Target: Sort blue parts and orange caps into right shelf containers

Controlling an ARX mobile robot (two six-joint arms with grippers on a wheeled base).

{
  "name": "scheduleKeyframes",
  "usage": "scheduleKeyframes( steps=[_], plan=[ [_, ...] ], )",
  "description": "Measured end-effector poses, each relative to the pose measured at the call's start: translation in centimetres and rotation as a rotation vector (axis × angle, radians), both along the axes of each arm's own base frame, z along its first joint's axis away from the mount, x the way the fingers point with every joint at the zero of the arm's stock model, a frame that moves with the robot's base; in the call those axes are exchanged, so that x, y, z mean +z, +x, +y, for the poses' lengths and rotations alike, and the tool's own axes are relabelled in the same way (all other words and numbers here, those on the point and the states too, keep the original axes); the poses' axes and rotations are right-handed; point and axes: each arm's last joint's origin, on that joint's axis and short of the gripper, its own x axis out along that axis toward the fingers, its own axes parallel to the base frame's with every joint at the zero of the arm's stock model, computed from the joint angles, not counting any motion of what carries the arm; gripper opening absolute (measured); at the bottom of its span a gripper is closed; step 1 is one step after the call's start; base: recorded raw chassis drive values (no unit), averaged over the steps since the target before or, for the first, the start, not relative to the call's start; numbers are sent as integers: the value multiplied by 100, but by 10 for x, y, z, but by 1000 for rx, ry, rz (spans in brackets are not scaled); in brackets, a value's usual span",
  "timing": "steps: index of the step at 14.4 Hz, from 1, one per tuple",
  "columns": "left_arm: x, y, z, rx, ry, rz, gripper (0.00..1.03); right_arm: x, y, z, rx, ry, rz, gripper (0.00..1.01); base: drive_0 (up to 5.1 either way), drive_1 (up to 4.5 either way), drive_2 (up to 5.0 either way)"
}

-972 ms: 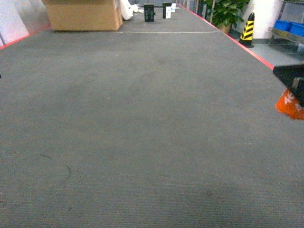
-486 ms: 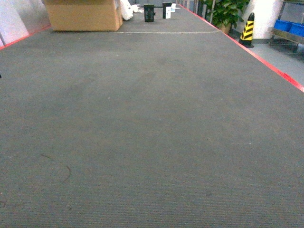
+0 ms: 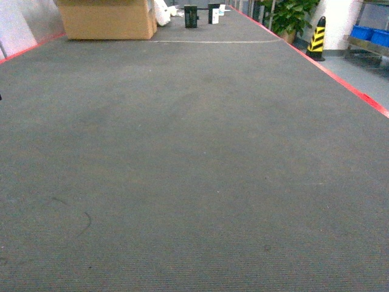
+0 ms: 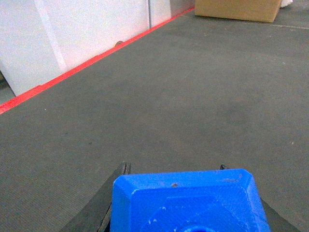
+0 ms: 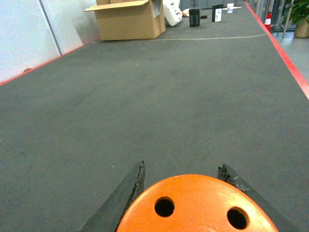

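Right up against the left wrist camera, the left gripper has its two dark fingers closed around a chunky bright-blue plastic part with bevelled corners, held just above the dark grey ribbed carpet. Same deal on the other side: the right gripper is clamped on a small orange cap, flat top toward the lens, two little round holes showing. One black finger sits on each side of it. Neither arm shows up in the head view, which is pretty much carpet from the near edge on out.

Further out, a red strip runs along the left edge of the carpet under pale wall panels, and a matching red line follows the right edge. Up by the far left corner there's a big open brown cardboard box, with something white bunched up beside it and a couple of small dark upright blocks just past that, too small to make out properly.

Beyond the far right corner, off the carpet, a leafy green potted plant stands next to a black-and-yellow striped cone. Right of that, the bright-blue plastic crates sit on a metal shelf, well away from both grippers.
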Motion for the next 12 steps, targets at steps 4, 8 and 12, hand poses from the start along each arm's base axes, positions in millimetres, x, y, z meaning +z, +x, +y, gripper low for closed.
scheduleKeyframes(
  steps=[4,8,12],
  plan=[
    [0,0,0,0,0,0,45,-13,-36,-2,6,15,33,41,0,0,0],
    [0,0,0,0,0,0,45,-13,-39,-8,-9,15,19,41,0,0,0],
    [0,0,0,0,0,0,45,-15,-39,-12,5,17,37,41,0,0,0]
  ],
)
